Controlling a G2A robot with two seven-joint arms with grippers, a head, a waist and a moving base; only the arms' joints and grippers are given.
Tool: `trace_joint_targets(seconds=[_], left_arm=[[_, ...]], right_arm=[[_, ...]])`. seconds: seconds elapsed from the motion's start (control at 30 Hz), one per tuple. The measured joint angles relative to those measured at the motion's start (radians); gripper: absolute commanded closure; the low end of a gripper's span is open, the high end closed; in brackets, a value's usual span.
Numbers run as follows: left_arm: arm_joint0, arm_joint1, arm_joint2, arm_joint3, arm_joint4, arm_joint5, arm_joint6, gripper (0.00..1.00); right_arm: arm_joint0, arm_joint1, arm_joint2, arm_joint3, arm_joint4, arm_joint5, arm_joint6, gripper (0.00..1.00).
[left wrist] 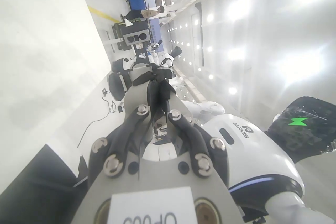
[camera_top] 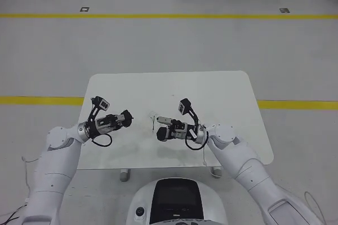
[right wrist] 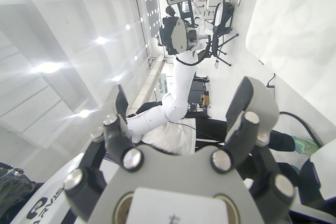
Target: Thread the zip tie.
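Thin dark zip tie [camera_top: 153, 122] sat mid white desk [camera_top: 225, 90]; left gripper [left wrist: 157, 78] fingers were together, right gripper [right wrist: 181, 91] fingers apart; so slight a strap could slip a pinch.

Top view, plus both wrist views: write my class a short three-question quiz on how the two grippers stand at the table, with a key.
1. True or false: the right gripper has its grey, black-padded fingers spread apart.
2. Multiple choice: seen from above, the two grippers are
A) touching fingertip to fingertip
B) pointing towards each other with a gap between them
C) both beyond the edge of the white rounded-corner table
3. Fill in: the fingers of the left gripper are ____.

Key: 1 true; 2 B; 3 shut.
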Motion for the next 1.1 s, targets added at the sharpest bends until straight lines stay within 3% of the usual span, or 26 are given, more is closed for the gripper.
trace_joint_targets(seconds=[0.17, 0.3, 0.43, 0.6, 0.77, 0.9, 1.1], left_arm=[[-0.015, -0.006, -0.038, -0.049, 0.098, -0.003, 0.130, 1.00], [-0.030, -0.025, -0.066, -0.067, 0.138, -0.003, 0.120, 1.00], [-0.058, -0.055, -0.087, -0.034, 0.141, -0.003, 0.112, 1.00], [-0.103, -0.101, -0.103, 0.039, 0.127, -0.003, 0.093, 1.00], [-0.111, -0.109, -0.103, 0.051, 0.119, -0.003, 0.088, 1.00], [-0.110, -0.108, -0.103, 0.050, 0.120, -0.003, 0.088, 1.00], [-0.110, -0.108, -0.103, 0.050, 0.120, -0.003, 0.088, 1.00]], right_arm=[[0.000, 0.000, 0.000, 0.000, 0.000, 0.000, 0.000, 0.00], [0.000, 0.000, 0.000, 0.000, 0.000, 0.000, 0.000, 0.00], [0.000, 0.000, 0.000, 0.000, 0.000, 0.000, 0.000, 0.00], [0.000, 0.000, 0.000, 0.000, 0.000, 0.000, 0.000, 0.00], [0.003, 0.000, 0.000, -0.008, -0.007, 0.003, -0.005, 0.00], [0.072, 0.005, 0.009, -0.035, -0.085, 0.052, -0.004, 0.00], [0.235, -0.004, -0.049, 0.049, -0.268, 0.154, -0.006, 0.00]])
